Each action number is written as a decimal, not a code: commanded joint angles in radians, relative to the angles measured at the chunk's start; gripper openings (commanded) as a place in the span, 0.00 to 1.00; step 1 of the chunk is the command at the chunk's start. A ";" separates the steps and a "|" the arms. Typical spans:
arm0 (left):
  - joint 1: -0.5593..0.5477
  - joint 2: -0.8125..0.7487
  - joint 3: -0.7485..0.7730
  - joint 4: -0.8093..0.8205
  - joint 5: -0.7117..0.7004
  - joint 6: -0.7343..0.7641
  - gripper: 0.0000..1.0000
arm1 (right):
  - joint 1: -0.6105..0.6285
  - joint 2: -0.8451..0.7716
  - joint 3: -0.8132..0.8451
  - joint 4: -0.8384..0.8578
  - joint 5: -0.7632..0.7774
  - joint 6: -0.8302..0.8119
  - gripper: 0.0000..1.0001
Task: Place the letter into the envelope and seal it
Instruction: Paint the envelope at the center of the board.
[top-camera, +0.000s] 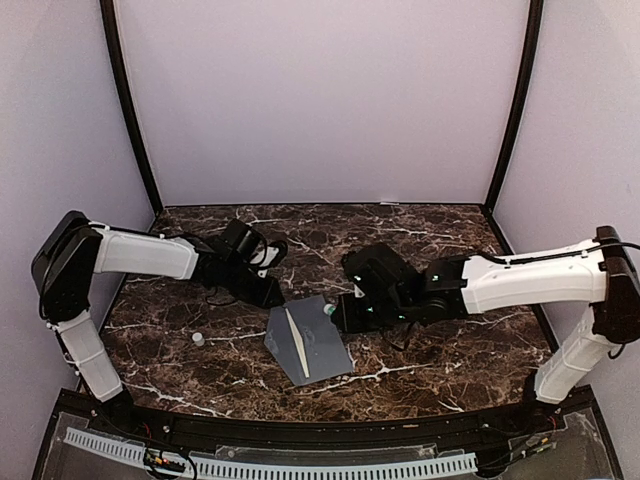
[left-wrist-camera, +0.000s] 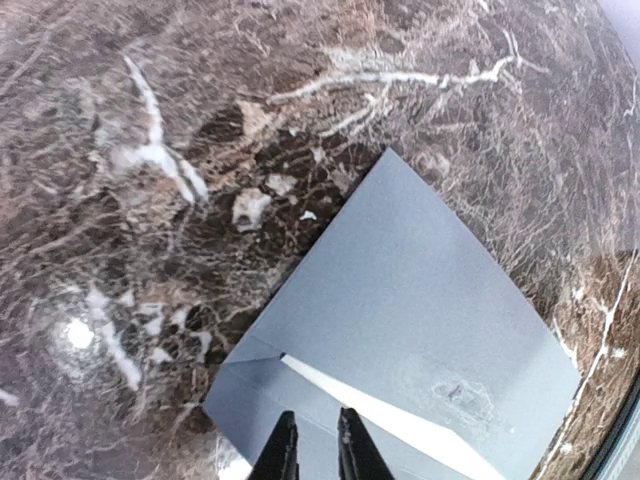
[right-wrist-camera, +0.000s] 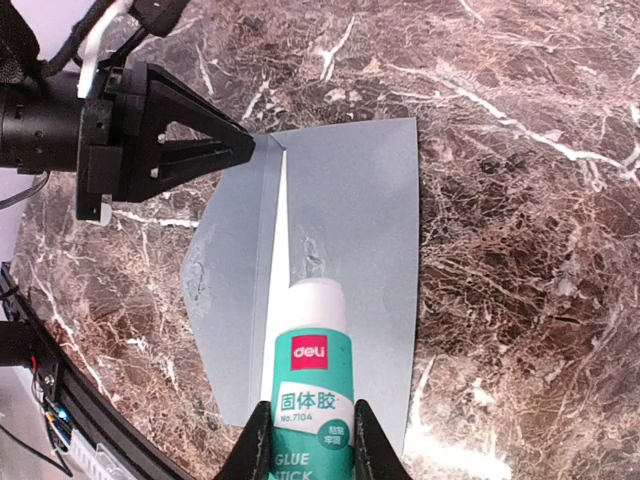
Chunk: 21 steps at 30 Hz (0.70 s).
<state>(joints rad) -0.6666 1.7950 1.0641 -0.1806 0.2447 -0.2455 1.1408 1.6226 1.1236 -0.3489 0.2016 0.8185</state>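
The grey-blue envelope (top-camera: 310, 348) lies flat on the marble table between the arms, its flap (right-wrist-camera: 225, 290) folded out to the side and smeared with glue. A thin cream strip of the letter (right-wrist-camera: 278, 250) shows along the envelope's mouth; the rest is hidden inside. My left gripper (left-wrist-camera: 313, 440) hovers over the flap near the mouth's corner, its jaws a narrow gap apart with nothing between them. My right gripper (right-wrist-camera: 310, 430) is shut on a green and white glue stick (right-wrist-camera: 312, 370), its uncapped white tip over the envelope (right-wrist-camera: 350, 200) body.
A small white cap (top-camera: 198, 339) stands on the table left of the envelope. Pale walls with black corner posts (top-camera: 130, 110) close in the back and sides. A black rail (top-camera: 300, 430) runs along the near edge.
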 joint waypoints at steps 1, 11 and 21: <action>0.011 -0.148 -0.037 0.045 -0.075 0.012 0.19 | 0.000 -0.129 -0.117 0.080 -0.003 0.028 0.00; 0.016 -0.476 -0.260 0.273 0.096 -0.322 0.41 | 0.000 -0.441 -0.390 0.410 -0.057 -0.028 0.00; -0.023 -0.800 -0.372 0.372 0.209 -0.574 0.62 | 0.002 -0.628 -0.579 0.726 -0.190 -0.094 0.00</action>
<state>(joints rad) -0.6598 1.1007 0.7235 0.1001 0.3862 -0.6846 1.1408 1.0588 0.6136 0.1436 0.0868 0.7628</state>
